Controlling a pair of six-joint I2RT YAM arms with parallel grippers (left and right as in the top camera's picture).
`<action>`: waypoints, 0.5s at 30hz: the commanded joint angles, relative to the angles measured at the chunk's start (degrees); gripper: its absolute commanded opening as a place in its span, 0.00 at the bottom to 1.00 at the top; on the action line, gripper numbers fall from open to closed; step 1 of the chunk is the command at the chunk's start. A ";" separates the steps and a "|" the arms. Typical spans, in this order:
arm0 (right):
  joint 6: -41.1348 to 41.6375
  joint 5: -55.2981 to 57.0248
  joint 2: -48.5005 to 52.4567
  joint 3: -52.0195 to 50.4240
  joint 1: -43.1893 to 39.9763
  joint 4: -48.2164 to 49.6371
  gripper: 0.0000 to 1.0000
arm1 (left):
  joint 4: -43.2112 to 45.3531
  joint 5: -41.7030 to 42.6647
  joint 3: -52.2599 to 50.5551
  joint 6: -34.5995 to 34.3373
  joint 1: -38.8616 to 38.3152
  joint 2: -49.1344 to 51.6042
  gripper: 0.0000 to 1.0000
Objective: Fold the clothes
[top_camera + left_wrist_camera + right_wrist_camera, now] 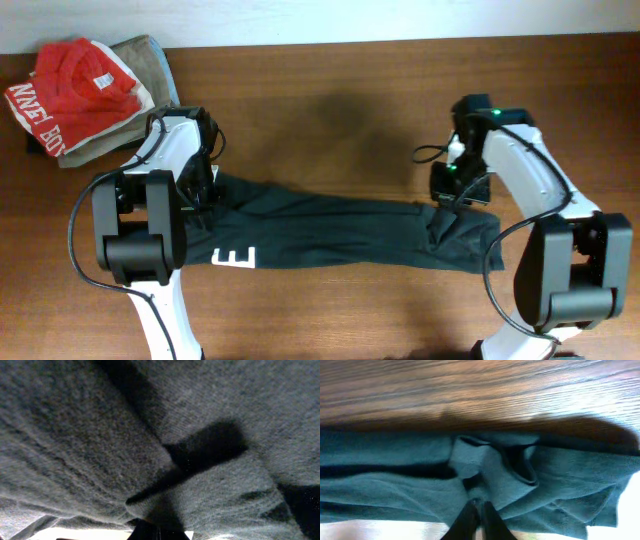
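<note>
The clothes (pixel 340 230), a very dark green-black T-shirt, lie pulled into a long, bunched band across the wooden table (pixel 340 90), with a white letter E (pixel 234 258) showing near the left end. My left gripper (pixel 205 192) sits at the band's left end. In the left wrist view the fabric (pixel 100 435) fills the frame and drapes over my left gripper (pixel 160 529), which is shut on it. My right gripper (pixel 455 205) is at the band's right end. In the right wrist view my right gripper (pixel 480 508) is slightly open above a fold of the cloth (pixel 395 485).
A red shirt with white lettering (pixel 70 85) lies on a folded khaki garment (pixel 150 60) at the far left corner. Bare wood (pixel 470 390) runs beyond the shirt. Both arm bases stand at the near edge of the table.
</note>
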 commanded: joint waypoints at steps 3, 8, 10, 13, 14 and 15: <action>0.42 6.40 0.07 -0.20 -0.90 0.33 0.87 | 0.63 -1.07 -0.22 -0.92 0.11 -0.90 0.02; -1.29 5.29 0.59 -0.52 -1.95 1.77 0.77 | 1.44 -1.05 -0.22 -0.92 0.11 -0.90 0.05; -2.43 3.19 0.76 -2.51 -0.90 4.11 0.75 | 1.49 -1.03 -0.22 -0.92 0.11 -0.90 0.05; -2.38 3.23 0.76 -6.34 -0.22 8.33 0.75 | 1.46 -1.03 -0.22 -0.92 0.11 -0.90 0.06; -2.38 3.19 0.76 -7.17 -0.22 9.07 0.72 | 1.46 -0.94 -0.22 -0.92 0.11 -0.90 0.06; -2.38 3.17 0.76 -8.11 -0.22 9.90 0.68 | 1.49 -0.81 -0.22 -0.92 0.11 -0.90 0.06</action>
